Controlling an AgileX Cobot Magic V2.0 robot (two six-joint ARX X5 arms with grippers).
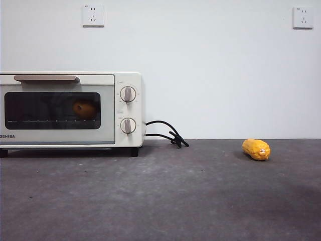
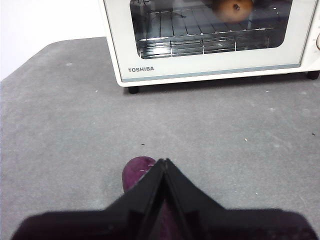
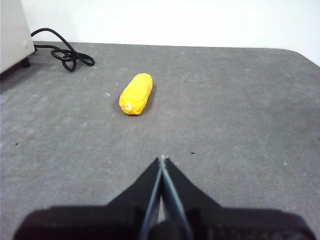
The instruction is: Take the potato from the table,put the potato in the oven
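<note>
I see the smooth orange-brown oval potato (image 1: 85, 109) on the wire rack inside the cream-white toaster oven (image 1: 70, 138), door closed. My left hand (image 2: 164, 162) and right hand (image 3: 162, 159) are pinched closed, empty, the left over a purple object, the right over open dark grey matte counter (image 1: 190, 196); a yellow corn piece (image 3: 136, 93) lies ahead of the right.

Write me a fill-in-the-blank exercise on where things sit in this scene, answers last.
1. The potato lies inside the ____.
2. The oven door is ____.
3. The corn piece rests on the ____.
4. The left gripper and the right gripper both have their jaws ____.
Answers: oven; closed; table; shut
</note>
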